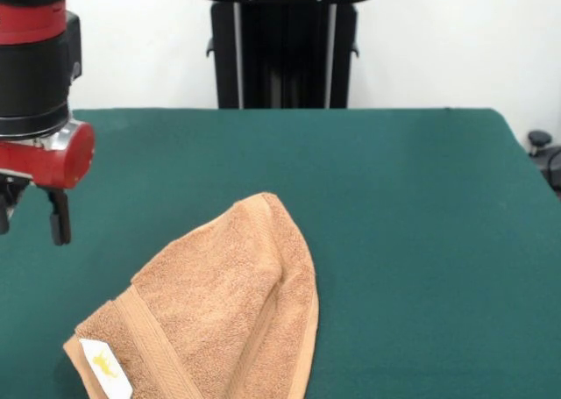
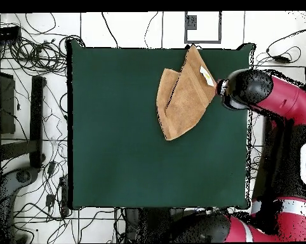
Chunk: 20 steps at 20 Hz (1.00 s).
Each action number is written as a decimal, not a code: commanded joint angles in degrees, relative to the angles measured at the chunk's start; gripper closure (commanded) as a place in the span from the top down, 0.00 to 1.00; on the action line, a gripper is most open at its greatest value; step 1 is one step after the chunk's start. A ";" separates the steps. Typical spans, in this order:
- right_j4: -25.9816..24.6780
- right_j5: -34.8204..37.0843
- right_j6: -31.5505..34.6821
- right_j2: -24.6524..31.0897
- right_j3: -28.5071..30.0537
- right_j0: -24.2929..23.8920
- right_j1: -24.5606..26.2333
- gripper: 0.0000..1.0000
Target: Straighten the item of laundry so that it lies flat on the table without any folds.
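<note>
The item of laundry (image 1: 219, 311) is a light-brown terry towel folded over on itself into a rough triangle, with a border band and a white tag (image 1: 106, 365) at its near left corner. It lies on the green table (image 1: 403, 206), near the front edge. In the overhead view the towel (image 2: 184, 95) sits by the table's (image 2: 130, 159) top right corner. My gripper (image 1: 31, 225) hangs at the far left, above the cloth and clear of the towel, open and empty. From above, the arm's wrist (image 2: 244, 89) covers the gripper, just right of the towel.
A black stand (image 1: 285, 53) stands behind the table's far edge. Cables and black equipment (image 2: 28, 114) lie on the floor to the left in the overhead view. A small black object (image 1: 539, 140) shows past the table's right edge.
</note>
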 commanded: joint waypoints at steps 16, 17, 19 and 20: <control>3.15 -0.51 14.90 -0.31 -4.65 4.34 6.81 1.00; 3.27 -0.73 15.08 -0.48 -4.56 4.46 6.85 1.00; 3.54 -1.17 15.40 -0.79 -4.56 4.68 7.05 1.00; 3.67 -1.37 15.48 -0.91 -4.55 4.77 7.13 1.00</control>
